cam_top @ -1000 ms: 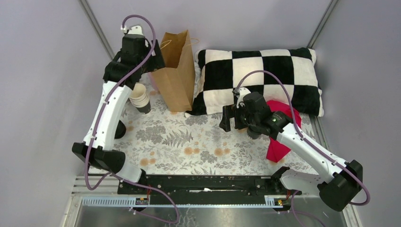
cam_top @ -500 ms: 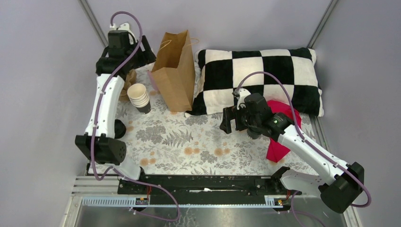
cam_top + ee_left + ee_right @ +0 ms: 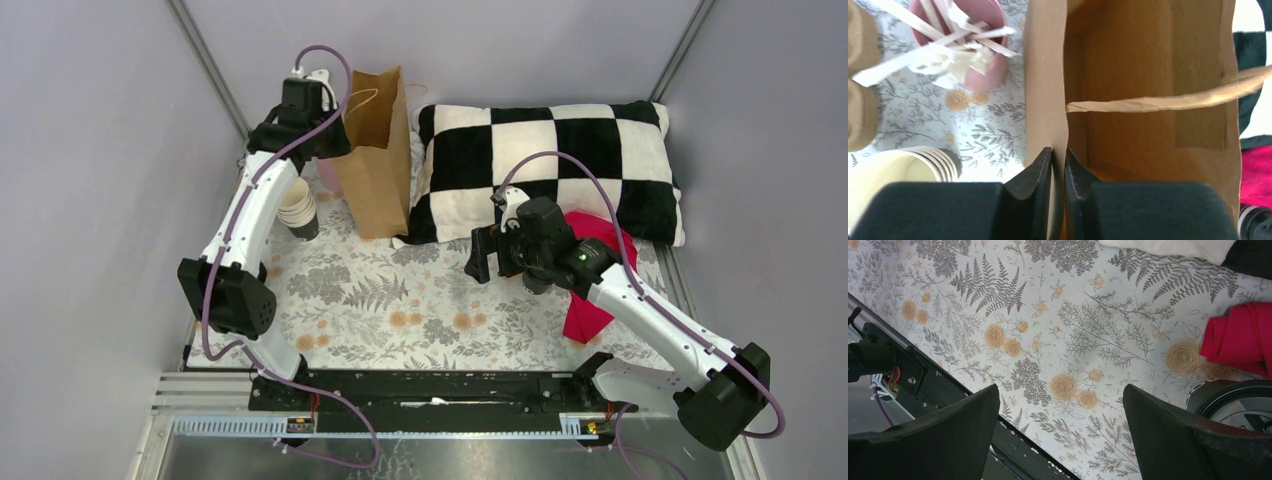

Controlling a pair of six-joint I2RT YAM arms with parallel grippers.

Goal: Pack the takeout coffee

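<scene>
A brown paper bag [image 3: 375, 150] stands open at the back, left of the pillow. My left gripper [image 3: 330, 135] is at its left rim, shut on the bag's side wall [image 3: 1048, 90], one finger outside and one inside [image 3: 1058, 160]. The bag's inside looks bare. My right gripper [image 3: 482, 255] hangs open over the flowered cloth [image 3: 1060, 405] with nothing between its fingers. A round black rim [image 3: 1243, 402] shows beside the red cloth; I cannot tell whether it is the takeout coffee. The top view shows no lidded cup.
A stack of lidless cups [image 3: 297, 207] stands left of the bag. A pink cup of white paper-like strips and brown cardboard [image 3: 860, 85] lie behind it. A checkered pillow [image 3: 560, 160] fills the back right, a red cloth [image 3: 590, 290] lies under the right arm.
My left arm swung right from the back left corner to the bag's rim and its jaws closed on the bag's wall. The bag's top shifted a little. The right arm stayed put.
</scene>
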